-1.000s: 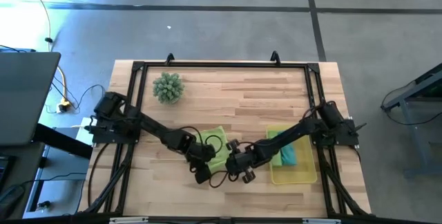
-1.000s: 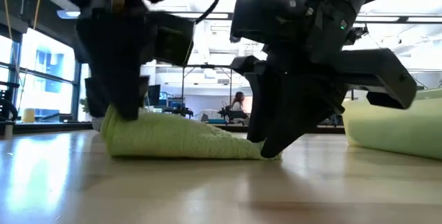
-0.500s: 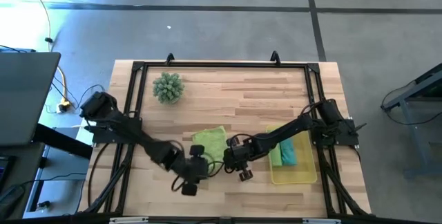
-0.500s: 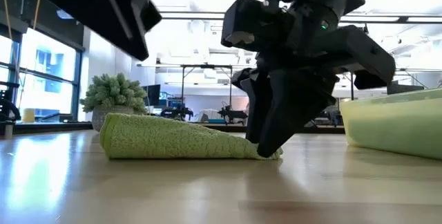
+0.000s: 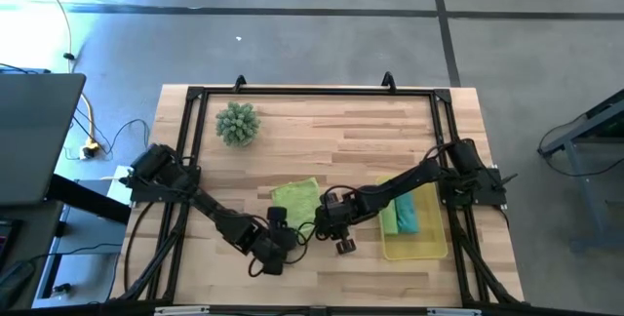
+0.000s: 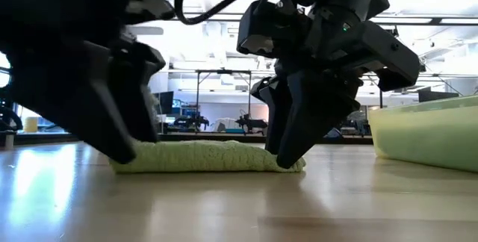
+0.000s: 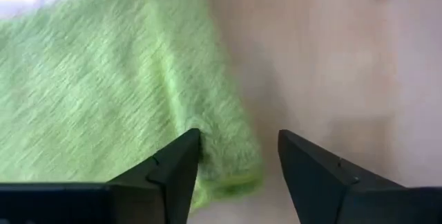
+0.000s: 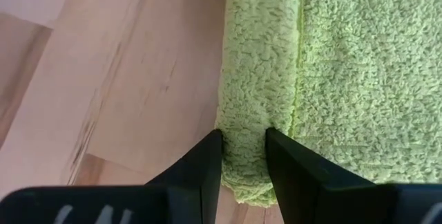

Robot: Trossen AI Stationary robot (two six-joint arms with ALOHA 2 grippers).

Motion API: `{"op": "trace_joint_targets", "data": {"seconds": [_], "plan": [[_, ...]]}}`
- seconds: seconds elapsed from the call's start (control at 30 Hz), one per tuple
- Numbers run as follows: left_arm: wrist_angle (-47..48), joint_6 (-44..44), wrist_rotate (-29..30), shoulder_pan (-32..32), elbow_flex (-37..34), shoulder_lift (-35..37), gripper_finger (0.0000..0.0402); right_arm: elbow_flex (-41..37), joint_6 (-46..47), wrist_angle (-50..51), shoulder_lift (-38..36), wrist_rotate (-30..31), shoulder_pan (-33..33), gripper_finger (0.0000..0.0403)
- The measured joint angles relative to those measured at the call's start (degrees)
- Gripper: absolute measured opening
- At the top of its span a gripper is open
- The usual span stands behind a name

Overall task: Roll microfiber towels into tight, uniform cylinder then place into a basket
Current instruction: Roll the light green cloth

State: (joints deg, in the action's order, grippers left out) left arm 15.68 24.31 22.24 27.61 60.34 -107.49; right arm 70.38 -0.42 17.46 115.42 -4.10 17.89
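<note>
Coming back in after swinging wide half a second ago, the left gripper [image 5: 274, 246] is now down at the near corner of the lime green towel [image 5: 297, 200], and the wrist view shows its fingers [image 7: 166, 172] parted with the towel's corner sitting between them, not pinched yet. The right gripper [image 8: 243, 156] hasn't budged through all this: it's narrowed onto the folded edge of the same towel, fingers [image 8: 202, 165] squeezing the little roll that's started there. In the low view the towel [image 6: 209, 156] lies flatter than it did a moment ago, so the hump the left arm had made seems to have relaxed. My read is the roll is barely begun and the left side needs a fresh grab before both can turn it together. The basket [image 5: 414, 246] sits just past the right arm, with a green and a teal towel [image 5: 408, 218] already in it
</note>
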Motion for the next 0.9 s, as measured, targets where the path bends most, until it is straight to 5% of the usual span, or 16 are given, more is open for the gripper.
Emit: {"op": "trace_joint_targets", "data": {"seconds": [0.33, 0.67, 0.9], "plan": [[1.88, 4.32, -1.1, -2.0, 0.1, -3.2, 0.0192, 0.01, -0.05, -0.14, 0.0, -0.6, -0.03, 0.0108], [0.88, 12.09, -4.18, -2.56, -0.76, -2.95, 0.0024, -0.21, -4.64, 5.31, -4.46, 4.61, 0.02, 0.0108], [-19.42, 19.64, -5.79, -2.59, -11.0, 0.07, 0.0016, -0.21, -8.42, 8.35, -10.13, 7.6, 1.35, 0.0108]]}}
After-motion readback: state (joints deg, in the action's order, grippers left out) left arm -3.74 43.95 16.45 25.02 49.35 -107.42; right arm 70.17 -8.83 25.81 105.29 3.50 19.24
